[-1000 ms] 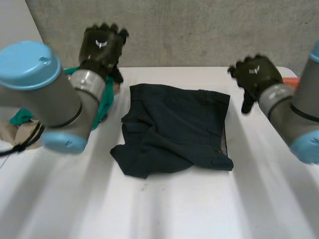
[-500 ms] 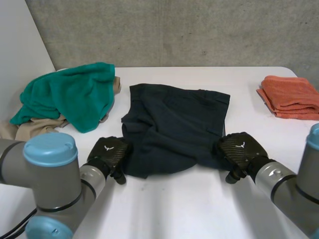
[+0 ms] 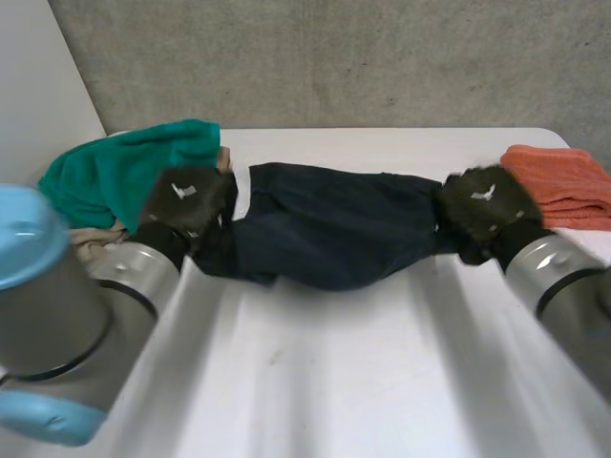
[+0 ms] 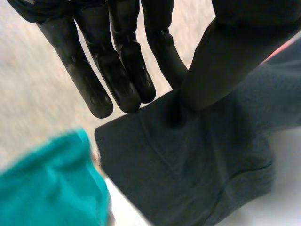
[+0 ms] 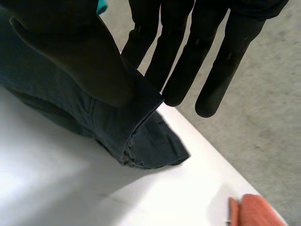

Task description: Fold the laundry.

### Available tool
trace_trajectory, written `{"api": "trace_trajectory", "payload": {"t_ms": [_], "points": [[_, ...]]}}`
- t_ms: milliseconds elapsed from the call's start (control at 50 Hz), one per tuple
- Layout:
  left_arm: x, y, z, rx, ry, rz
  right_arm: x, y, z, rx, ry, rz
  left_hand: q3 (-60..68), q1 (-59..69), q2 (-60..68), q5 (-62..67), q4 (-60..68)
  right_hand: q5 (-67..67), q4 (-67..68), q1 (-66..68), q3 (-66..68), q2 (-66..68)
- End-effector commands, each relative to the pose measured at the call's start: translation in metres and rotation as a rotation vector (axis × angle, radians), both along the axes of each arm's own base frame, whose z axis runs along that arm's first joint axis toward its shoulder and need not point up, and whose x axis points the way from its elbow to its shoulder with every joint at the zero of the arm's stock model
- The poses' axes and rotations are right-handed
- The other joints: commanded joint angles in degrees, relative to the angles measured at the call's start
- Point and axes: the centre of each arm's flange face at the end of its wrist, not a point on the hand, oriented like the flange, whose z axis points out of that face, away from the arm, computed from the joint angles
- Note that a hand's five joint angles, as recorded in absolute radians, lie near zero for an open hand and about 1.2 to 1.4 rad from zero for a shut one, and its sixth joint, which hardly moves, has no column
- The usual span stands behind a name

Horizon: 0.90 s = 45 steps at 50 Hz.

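Note:
A dark navy garment (image 3: 334, 234) lies across the middle of the white table (image 3: 334, 382), bunched into a long band with its near part lifted. My left hand (image 3: 186, 205) is at its left end. In the left wrist view straight fingers (image 4: 117, 70) and the thumb pinch a corner of the garment (image 4: 188, 169). My right hand (image 3: 485, 210) holds the right end. There the thumb (image 5: 80, 52) presses a hemmed corner of the garment (image 5: 136, 136) against the fingers.
A teal towel (image 3: 115, 172) lies heaped on a beige cloth (image 3: 91, 243) at the far left, close to my left hand. A folded orange towel (image 3: 563, 181) sits at the far right, just beyond my right hand. A grey wall rises behind the table.
Both hands came down to the garment's near corners, pinched them, and carried them up and toward the far edge. The flat garment is now doubled into a band.

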Motion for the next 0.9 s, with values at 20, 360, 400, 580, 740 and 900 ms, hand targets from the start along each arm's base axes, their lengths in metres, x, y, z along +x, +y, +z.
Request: {"api": "trace_trajectory", "payload": {"t_ms": [20,360,400,580,740,900], "points": [[0.016,0.028,0.051,-0.125,0.074,-0.005,-0.025,-0.012,0.045,0.024,0.006,-0.072,12.0,12.9,11.5,14.2,11.4,13.1,11.4,17.0,11.8,12.7],[-0.022,-0.028,-0.061,0.145,-0.117,-0.058,0.004,-0.086,-0.050,0.183,0.038,-0.115,12.0,12.9,11.5,14.2,11.4,11.1,9.5,15.1,9.9,10.7],[-0.027,-0.039,-0.062,0.128,-0.125,-0.060,0.008,-0.089,-0.049,0.138,0.026,-0.129,12.0,12.9,11.5,14.2,11.4,-14.5,-16.1,-10.5,-15.7,-14.9],[-0.030,-0.038,-0.056,0.134,-0.145,-0.068,-0.002,-0.060,-0.008,0.069,0.019,-0.142,-41.3,-40.4,-41.8,-39.1,-41.9,-45.1,-46.7,-41.1,-46.3,-45.5],[-0.008,0.000,-0.030,0.117,-0.136,-0.075,-0.008,-0.007,-0.011,0.192,0.083,0.005,-40.2,-39.2,-40.6,-38.0,-40.7,-37.7,-39.3,-33.7,-38.9,-38.1],[0.007,0.029,-0.045,0.174,-0.166,-0.085,-0.012,0.008,-0.052,0.251,0.128,0.063,-33.1,-32.2,-33.5,-30.9,-33.6,-37.4,-39.0,-33.4,-38.6,-37.7]]}}
